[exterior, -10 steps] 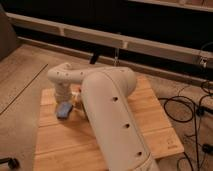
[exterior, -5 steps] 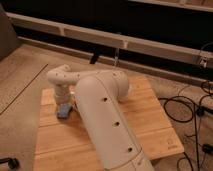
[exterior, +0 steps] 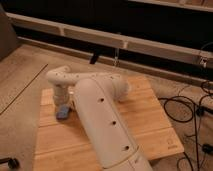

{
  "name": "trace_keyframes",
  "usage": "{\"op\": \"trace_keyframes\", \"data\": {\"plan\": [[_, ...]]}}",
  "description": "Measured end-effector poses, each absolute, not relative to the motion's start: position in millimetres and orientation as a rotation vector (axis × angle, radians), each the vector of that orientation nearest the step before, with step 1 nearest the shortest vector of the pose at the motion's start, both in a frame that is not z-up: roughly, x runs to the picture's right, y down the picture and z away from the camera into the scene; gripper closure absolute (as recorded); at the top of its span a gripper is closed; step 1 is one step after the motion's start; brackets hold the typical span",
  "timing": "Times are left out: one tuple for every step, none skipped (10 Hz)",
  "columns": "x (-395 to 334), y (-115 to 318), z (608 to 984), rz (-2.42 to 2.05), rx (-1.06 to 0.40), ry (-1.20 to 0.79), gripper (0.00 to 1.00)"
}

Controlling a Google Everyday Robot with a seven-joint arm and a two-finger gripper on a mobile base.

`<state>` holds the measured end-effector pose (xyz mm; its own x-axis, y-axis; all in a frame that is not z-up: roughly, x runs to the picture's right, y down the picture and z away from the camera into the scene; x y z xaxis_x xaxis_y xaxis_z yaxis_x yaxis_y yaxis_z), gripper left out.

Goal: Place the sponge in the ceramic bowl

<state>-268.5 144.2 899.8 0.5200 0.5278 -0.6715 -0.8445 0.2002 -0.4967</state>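
The sponge (exterior: 63, 113) is a small blue-grey block lying on the left part of the wooden table (exterior: 150, 120). My gripper (exterior: 62, 103) hangs at the end of the white arm directly over the sponge, reaching down to its top. The arm's thick white link crosses the middle of the table from the bottom edge of the view. The ceramic bowl does not show; it is either hidden behind the arm or out of view.
Black cables (exterior: 192, 107) lie on the floor to the right of the table. A long pale ledge (exterior: 125, 42) runs along the dark wall behind. A small black wheel (exterior: 12, 162) sits on the floor at the bottom left.
The thick arm link has swung left and now covers less of the table. The gripper stays over the sponge, which has not visibly moved.
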Motion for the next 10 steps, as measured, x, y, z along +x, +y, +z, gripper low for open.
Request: {"op": "trace_keyframes", "data": {"plan": [[-268.1, 144.2, 900.1, 0.992, -0.962, 0.394, 0.87], [-267.8, 144.3, 900.3, 0.988, -0.965, 0.394, 0.96], [-267.0, 143.9, 900.7, 0.984, -0.966, 0.395, 1.0], [-266.1, 143.3, 901.4, 0.983, -0.965, 0.397, 1.0], [-266.4, 142.8, 901.3, 0.98, -0.965, 0.396, 1.0], [-267.6, 142.2, 901.1, 0.979, -0.965, 0.394, 1.0], [-268.8, 140.9, 900.5, 0.978, -0.964, 0.391, 1.0], [-279.7, 129.7, 894.3, 0.966, -0.947, 0.355, 1.0], [-284.7, 115.1, 885.0, 0.949, -0.926, 0.321, 1.0], [-287.6, 105.0, 877.1, 0.939, -0.912, 0.298, 1.0]]}}
